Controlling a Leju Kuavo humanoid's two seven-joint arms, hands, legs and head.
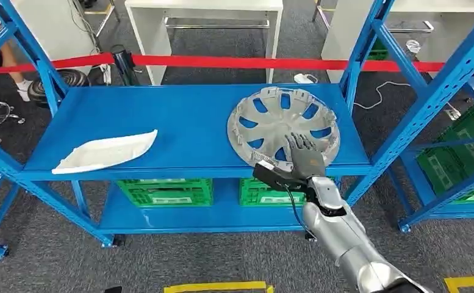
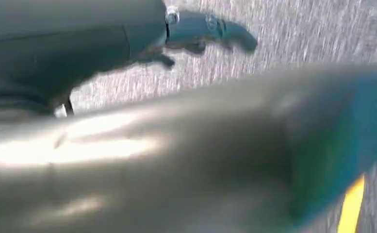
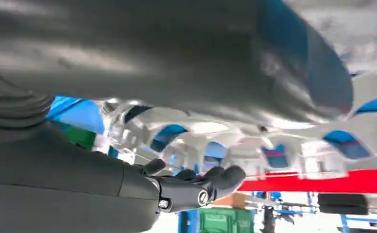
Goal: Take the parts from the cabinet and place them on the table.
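Blue steel shelving (image 1: 179, 116) fills the head view, its upper shelf carrying both parts. Going left to right: a white curved panel (image 1: 105, 151) lies flat on the shelf, well to the left of the right hand and apart from it. Below that shelf, on the lower level, sit two green crates (image 1: 166, 191), down and to the left of the hand.

Silver hubcap (image 1: 283, 126), slotted, rests inside-up on the right part of the shelf, its near rim at the shelf's front edge. Right hand (image 1: 304, 157) is at that near rim, fingers extended up over the rim onto the inner face. In the right wrist view the fingers (image 3: 215, 177) are extended over the hubcap's inner face and the thumb lies across the top; contact looks likely, but whether it is a firm hold I cannot tell.

Left hand (image 2: 196, 34) hangs over grey carpet, fingers loosely apart, nothing in them.

Red barrier tape (image 1: 234, 61) runs behind the shelving, beyond the hand.
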